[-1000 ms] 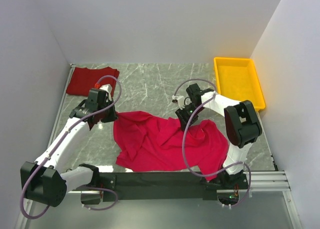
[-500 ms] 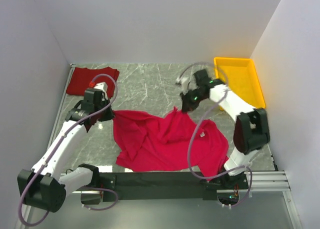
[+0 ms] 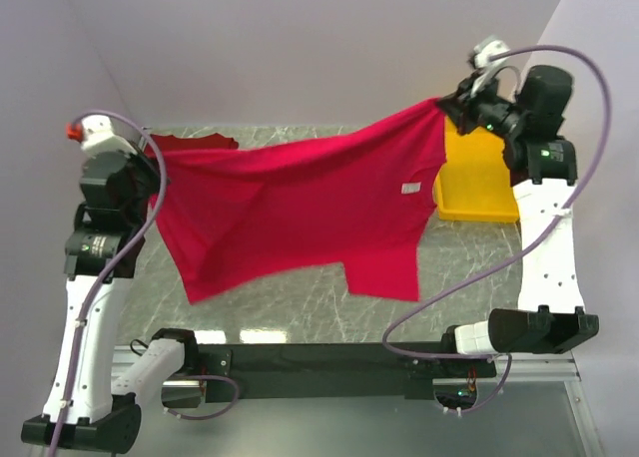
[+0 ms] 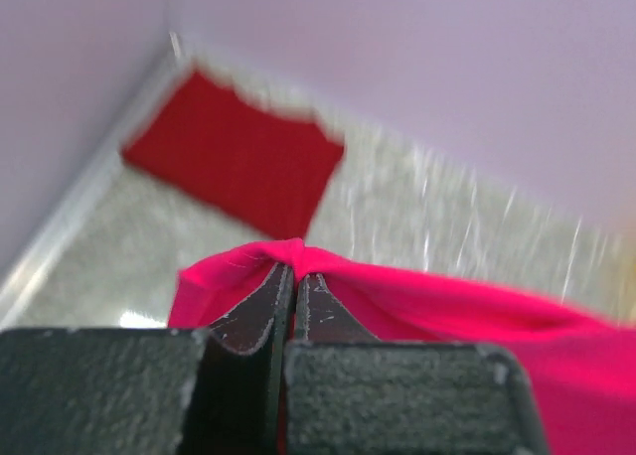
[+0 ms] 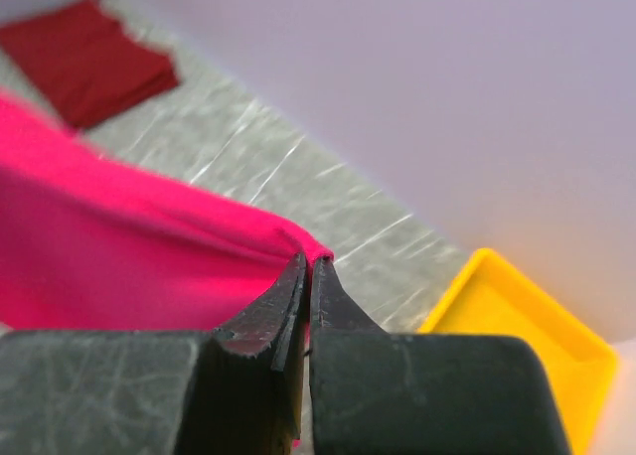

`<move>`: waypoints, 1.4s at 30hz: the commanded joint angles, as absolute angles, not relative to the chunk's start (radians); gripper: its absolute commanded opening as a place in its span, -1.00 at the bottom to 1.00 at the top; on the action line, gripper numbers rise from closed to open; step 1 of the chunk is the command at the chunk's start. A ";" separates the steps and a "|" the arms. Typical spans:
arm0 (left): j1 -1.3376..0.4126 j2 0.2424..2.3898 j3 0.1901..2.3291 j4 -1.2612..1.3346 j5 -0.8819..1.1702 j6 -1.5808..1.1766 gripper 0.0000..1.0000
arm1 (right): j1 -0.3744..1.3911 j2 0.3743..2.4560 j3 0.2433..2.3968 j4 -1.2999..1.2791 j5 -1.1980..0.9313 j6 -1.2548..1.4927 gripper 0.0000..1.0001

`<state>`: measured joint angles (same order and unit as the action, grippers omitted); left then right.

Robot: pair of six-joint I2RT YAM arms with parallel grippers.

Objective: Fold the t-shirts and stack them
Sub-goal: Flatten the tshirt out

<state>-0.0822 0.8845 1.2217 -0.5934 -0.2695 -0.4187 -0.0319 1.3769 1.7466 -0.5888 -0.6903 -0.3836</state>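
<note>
The crimson-pink t-shirt (image 3: 300, 203) hangs stretched in the air between both arms, its white neck tag (image 3: 408, 189) showing. My left gripper (image 3: 152, 150) is shut on its left edge; the left wrist view shows the cloth (image 4: 477, 311) pinched at the fingertips (image 4: 295, 273). My right gripper (image 3: 446, 102) is shut on its right edge; the right wrist view shows the cloth (image 5: 119, 246) bunched at my gripper (image 5: 309, 266). The brick-red t-shirt (image 3: 205, 139) lies folded at the far left corner, mostly hidden in the top view, plain in the wrist views (image 4: 234, 152) (image 5: 89, 58).
A yellow tray (image 3: 479, 178) sits at the far right, partly behind the lifted shirt, also in the right wrist view (image 5: 517, 326). White walls close in the marble table (image 3: 290, 297) on three sides. Both arms are raised high.
Both arms have risen and spread apart, lifting the pink t-shirt off the table and stretching it out in the air. It lay crumpled on the table before.
</note>
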 commanded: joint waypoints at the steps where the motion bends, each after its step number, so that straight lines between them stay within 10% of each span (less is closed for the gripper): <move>1: -0.064 0.896 1.380 -0.469 -0.406 -0.367 -0.99 | -0.092 1.345 1.856 -0.413 -0.687 -0.258 -1.00; 42: -0.052 0.676 1.537 -0.321 0.063 -0.057 -0.99 | -0.321 1.112 2.019 -0.066 -0.756 0.198 -1.00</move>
